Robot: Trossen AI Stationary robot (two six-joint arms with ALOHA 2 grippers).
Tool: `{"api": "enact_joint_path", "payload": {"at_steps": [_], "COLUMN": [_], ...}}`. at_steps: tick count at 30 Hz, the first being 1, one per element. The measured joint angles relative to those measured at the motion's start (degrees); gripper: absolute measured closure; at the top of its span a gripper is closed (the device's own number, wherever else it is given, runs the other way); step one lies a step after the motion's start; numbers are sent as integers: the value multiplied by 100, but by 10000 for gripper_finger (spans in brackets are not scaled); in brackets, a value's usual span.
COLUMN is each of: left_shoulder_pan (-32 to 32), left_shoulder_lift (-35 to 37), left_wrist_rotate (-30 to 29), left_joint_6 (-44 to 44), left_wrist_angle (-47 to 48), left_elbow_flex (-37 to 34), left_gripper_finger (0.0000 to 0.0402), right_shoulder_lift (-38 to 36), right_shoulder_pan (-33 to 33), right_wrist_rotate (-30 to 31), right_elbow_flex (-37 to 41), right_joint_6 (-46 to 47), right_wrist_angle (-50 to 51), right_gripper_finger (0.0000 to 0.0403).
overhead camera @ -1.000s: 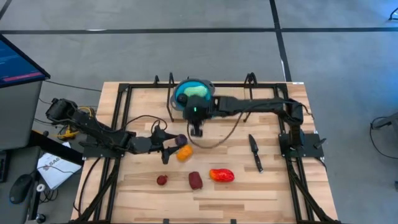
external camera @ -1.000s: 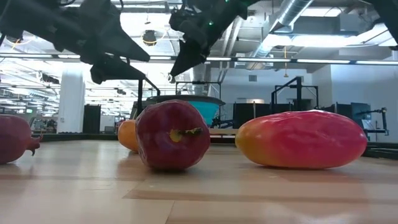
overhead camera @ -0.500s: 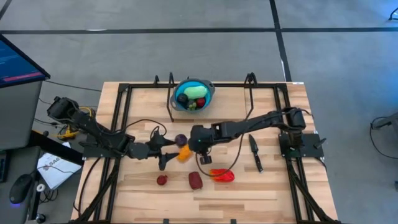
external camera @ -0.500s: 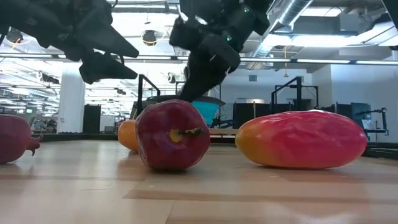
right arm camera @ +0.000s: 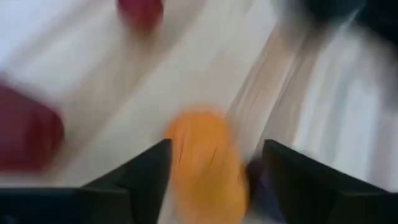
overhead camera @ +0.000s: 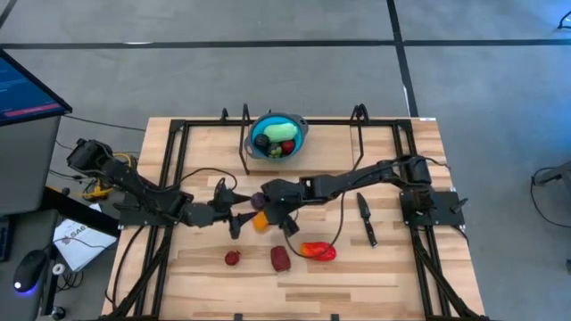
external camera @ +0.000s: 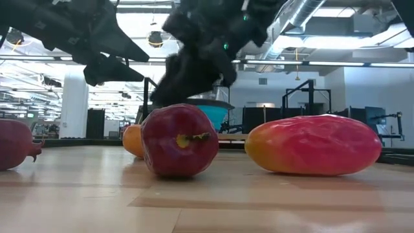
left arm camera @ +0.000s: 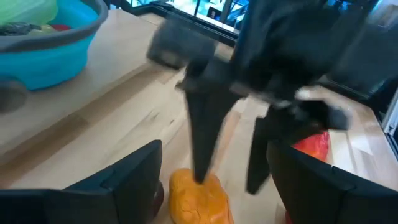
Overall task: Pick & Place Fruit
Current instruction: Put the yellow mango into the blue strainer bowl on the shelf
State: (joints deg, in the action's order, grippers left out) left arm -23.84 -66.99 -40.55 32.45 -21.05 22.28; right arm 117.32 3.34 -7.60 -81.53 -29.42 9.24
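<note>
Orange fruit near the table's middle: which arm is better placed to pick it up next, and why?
Probably the right: its open claw sits directly over the orange fruit, fingers straddling it. The left claw, also open, waits just beside it.

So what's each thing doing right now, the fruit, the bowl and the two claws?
Blue bowl: upright, holding green and red fruit.
Orange fruit: lying on the table, not gripped.
Purple fruit: on the table beside the orange one.
Red-orange fruit: lying loose.
Maroon fruit: lying loose.
Small red fruit: lying loose.
Right gripper: jaws open, over the orange fruit.
Left gripper: jaws open, close beside it.
</note>
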Motion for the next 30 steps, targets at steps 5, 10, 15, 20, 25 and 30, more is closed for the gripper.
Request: {"api": "enact_joint_path", "payload": {"at_steps": [5, 10, 15, 20, 25, 30], "left_shoulder_pan": [128, 205, 208, 208, 208, 206], "left_shoulder_lift": [1, 1, 1, 1, 1, 1], "left_wrist_rotate": [0, 1, 1, 4, 4, 34], "left_joint_6": [0, 0, 0, 0, 0, 0], "left_wrist_angle": [-3, -3, -3, -4, -3, -4], "left_elbow_flex": [0, 0, 0, 0, 0, 0], "left_gripper_finger": [117, 117, 117, 117, 117, 117], "right_shoulder_lift": [255, 538, 683, 681, 681, 681], "right_shoulder_pan": [-188, -245, -300, -320, -309, -314], "right_wrist_rotate": [-414, -560, -611, -609, -613, -611], "right_elbow_flex": [27, 25, 17, 16, 16, 16], "right_joint_6": [-255, -423, -527, -479, -245, -6], "right_wrist_angle": [1, -191, -213, -245, -226, -229], "right_gripper_finger": [109, 110, 117, 124, 146, 185]}}
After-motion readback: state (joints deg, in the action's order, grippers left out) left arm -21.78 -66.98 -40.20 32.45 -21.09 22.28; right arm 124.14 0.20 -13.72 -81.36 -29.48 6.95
